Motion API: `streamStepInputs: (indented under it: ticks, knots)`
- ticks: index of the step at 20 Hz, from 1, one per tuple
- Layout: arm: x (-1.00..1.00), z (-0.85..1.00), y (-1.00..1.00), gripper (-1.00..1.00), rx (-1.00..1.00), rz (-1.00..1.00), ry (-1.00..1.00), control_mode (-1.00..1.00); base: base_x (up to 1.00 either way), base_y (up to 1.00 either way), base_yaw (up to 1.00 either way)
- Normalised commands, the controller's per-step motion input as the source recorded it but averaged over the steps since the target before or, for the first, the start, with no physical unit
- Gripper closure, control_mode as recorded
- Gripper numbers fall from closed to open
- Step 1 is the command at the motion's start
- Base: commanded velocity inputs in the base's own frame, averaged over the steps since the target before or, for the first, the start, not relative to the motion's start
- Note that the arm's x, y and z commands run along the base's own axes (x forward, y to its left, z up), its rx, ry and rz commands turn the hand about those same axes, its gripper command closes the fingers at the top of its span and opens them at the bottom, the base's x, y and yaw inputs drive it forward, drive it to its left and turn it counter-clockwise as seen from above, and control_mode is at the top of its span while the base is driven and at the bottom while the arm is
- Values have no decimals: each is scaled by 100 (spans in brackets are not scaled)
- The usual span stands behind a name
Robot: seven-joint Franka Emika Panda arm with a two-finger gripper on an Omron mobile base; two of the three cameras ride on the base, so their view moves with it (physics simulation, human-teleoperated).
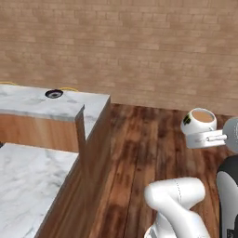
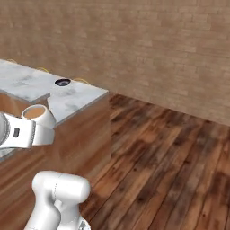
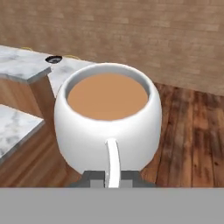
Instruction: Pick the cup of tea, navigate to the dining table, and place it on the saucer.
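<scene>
While the arm is held out over the brown wooden floor (image 1: 153,139), the cup of tea (image 1: 199,122) is carried in the air by the gripper (image 1: 204,135). The cup is kept upright, and it is nearly full of light brown tea. A dark green mark is seen on its side in the left base view. In the hand view, the cup of tea (image 3: 108,118) is seen from very close, and its thin white handle is pinched between the two dark fingertips (image 3: 94,178), which are squeezed tight on it. In the right base view, the cup of tea (image 2: 39,117) is seen just in front of the dining table (image 2: 27,85). The saucer (image 1: 54,94) is set on the raised marble ledge of the table, near its far corner, well apart from the cup. A brick wall (image 1: 139,46) is seen behind it all.
</scene>
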Motion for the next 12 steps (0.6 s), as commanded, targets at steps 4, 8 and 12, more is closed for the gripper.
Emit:
streamStepInputs:
  ticks: [4,8,12]
  knots:
    - [0,0,0,100,0,0,0,100,77,-57,47]
    - [0,0,0,100,0,0,0,100,76,-57,47]
    - [0,0,0,100,0,0,0,100,75,-58,47]
